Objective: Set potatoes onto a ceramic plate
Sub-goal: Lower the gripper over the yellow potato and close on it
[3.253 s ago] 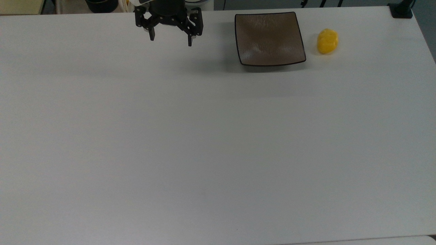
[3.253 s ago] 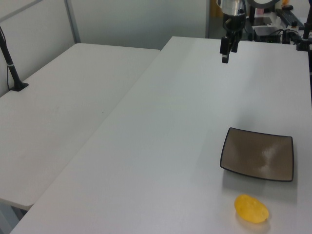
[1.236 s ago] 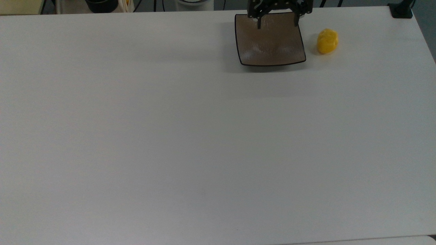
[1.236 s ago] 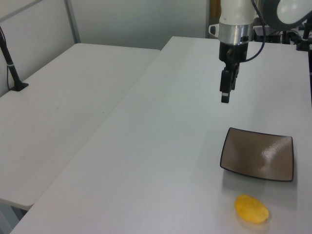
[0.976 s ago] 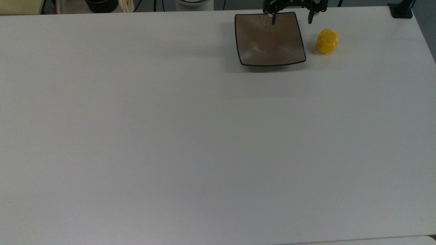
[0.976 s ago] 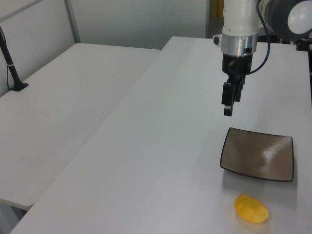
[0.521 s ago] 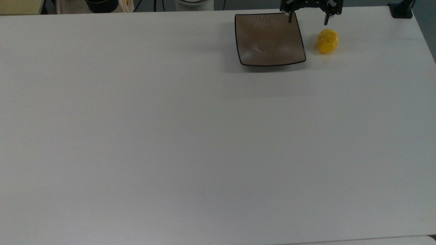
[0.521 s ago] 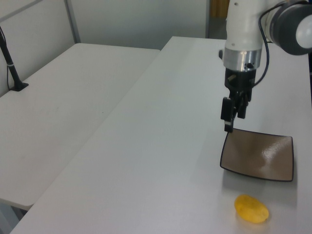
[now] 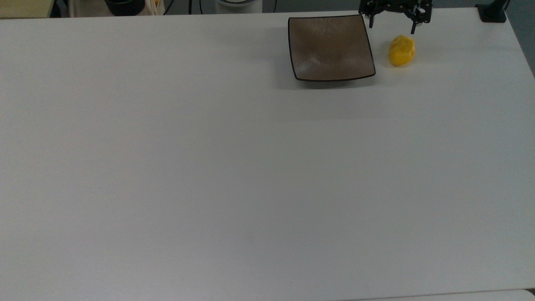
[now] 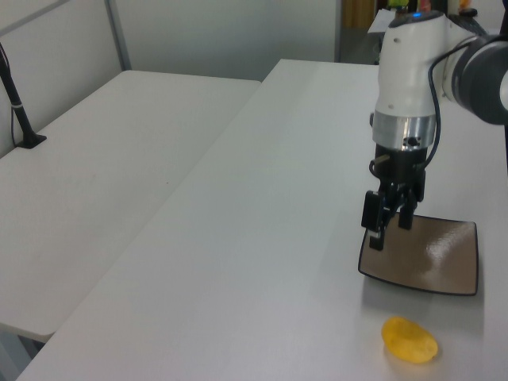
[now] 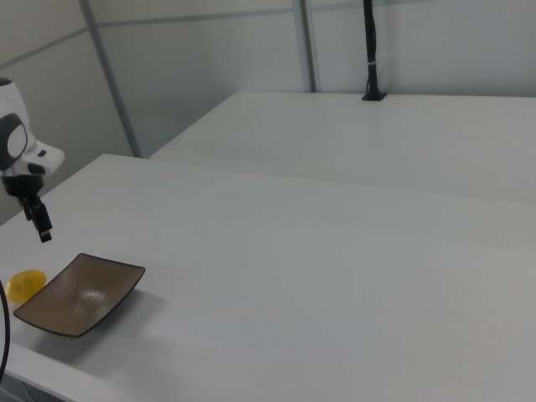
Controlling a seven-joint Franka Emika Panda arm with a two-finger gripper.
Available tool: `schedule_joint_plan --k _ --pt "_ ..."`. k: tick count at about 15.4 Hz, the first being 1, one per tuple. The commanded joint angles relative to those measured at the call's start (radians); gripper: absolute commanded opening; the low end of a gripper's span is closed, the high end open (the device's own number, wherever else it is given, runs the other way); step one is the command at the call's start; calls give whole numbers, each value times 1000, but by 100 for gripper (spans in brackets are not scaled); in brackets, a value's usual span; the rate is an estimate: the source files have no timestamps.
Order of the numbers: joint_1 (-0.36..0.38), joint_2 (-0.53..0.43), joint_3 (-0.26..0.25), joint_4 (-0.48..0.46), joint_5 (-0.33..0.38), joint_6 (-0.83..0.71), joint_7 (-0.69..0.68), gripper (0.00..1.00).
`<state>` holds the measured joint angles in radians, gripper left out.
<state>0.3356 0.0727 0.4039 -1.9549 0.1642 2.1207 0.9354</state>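
Upper right of the top view: gripper [image 9: 393, 24], jaws apart, seemingly hangs above the potatoes [image 9: 402, 50], which lie on the bench [image 9: 250, 167] just beside the ceramic plate [image 9: 330, 47].

The ceramic plate [image 9: 330, 47] lies on the table [image 9: 234, 167] near the far edge in the top view, right of centre, with the potatoes [image 9: 402, 50] on the table just beside the plate's right edge, apart from it. The gripper [image 9: 393, 24] hangs above the table at the far edge in the top view, fingers spread, over the gap between the plate's far right corner and the potatoes, touching neither. In the left view the gripper [image 10: 389, 226] stands over the plate's [image 10: 429, 258] left edge, the potatoes [image 10: 409, 340] nearer the camera; in the right view the potatoes [image 11: 25, 286] lie left of the plate [image 11: 79, 292], the gripper [image 11: 42, 226] above.
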Motion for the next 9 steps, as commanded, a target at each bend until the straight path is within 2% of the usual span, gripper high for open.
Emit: schedule_joint_plan --k 1,9 --pt "20 28 26 -29 17 51 63 100" --pt "82 99 36 -30 6 120 98 100"
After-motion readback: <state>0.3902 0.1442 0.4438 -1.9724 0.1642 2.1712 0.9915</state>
